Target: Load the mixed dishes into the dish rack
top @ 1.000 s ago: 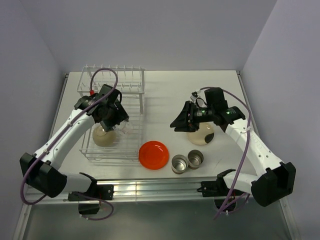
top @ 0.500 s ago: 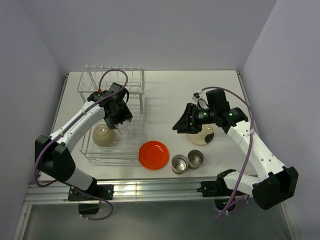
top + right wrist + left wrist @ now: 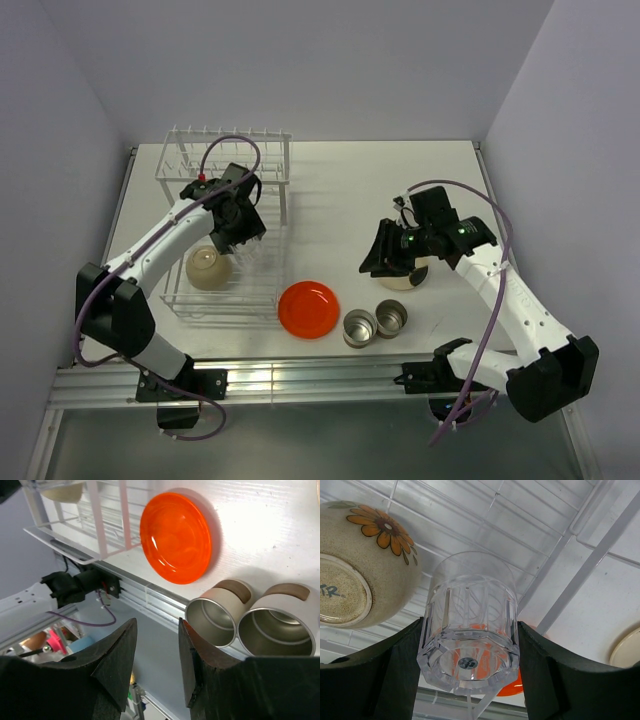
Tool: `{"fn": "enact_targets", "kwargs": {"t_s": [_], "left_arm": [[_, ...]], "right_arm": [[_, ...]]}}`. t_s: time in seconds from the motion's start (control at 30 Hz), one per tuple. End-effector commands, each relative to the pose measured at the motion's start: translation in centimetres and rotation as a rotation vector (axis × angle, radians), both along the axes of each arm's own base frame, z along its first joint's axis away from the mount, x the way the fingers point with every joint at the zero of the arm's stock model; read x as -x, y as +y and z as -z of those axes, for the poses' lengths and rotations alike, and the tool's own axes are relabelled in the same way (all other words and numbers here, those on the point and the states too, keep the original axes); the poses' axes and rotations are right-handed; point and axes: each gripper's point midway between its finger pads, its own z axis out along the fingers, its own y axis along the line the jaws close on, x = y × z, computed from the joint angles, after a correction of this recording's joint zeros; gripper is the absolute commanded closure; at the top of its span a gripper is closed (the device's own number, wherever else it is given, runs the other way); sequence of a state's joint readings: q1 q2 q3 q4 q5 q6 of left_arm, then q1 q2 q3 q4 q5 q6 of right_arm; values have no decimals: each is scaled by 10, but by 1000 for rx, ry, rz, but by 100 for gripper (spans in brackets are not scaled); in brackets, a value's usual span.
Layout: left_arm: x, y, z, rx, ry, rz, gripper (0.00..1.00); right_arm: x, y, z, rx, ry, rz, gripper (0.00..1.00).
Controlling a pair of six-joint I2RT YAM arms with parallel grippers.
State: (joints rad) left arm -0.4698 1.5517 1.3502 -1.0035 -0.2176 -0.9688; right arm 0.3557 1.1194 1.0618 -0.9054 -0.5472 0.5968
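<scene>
Left claw [image 3: 470,647] is grasping the glass [image 3: 468,605] over the rack [image 3: 180,300] basket, just beside the bowl [image 3: 208,267]. We judge it needs lowering, then letting go. Right claw [image 3: 156,655] hangs released, jaws apart and empty, over the cream plate [image 3: 398,282] on the bench; next comes a rim grasp.

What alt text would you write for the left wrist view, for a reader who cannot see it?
The left gripper clamps a clear glass, base toward the camera, between its black fingers above the white wire dish rack. An upturned beige bowl with an orange flower lies at left.
</scene>
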Motion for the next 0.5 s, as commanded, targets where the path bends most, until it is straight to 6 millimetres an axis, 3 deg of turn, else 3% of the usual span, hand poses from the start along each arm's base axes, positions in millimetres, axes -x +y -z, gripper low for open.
{"fn": "enact_targets", "kwargs": {"t_s": [0.0, 0.2, 0.47], "left_arm": [[-23, -10, -8, 13, -64, 41, 53], [-28, -12, -9, 12, -70, 46, 41], [-21, -9, -11, 24, -79, 34, 33]], "right_arm": [[9, -6, 1, 57, -41, -21, 54], [22, 4, 8, 87, -47, -76, 55], [30, 13, 10, 97, -56, -111, 55]]}}
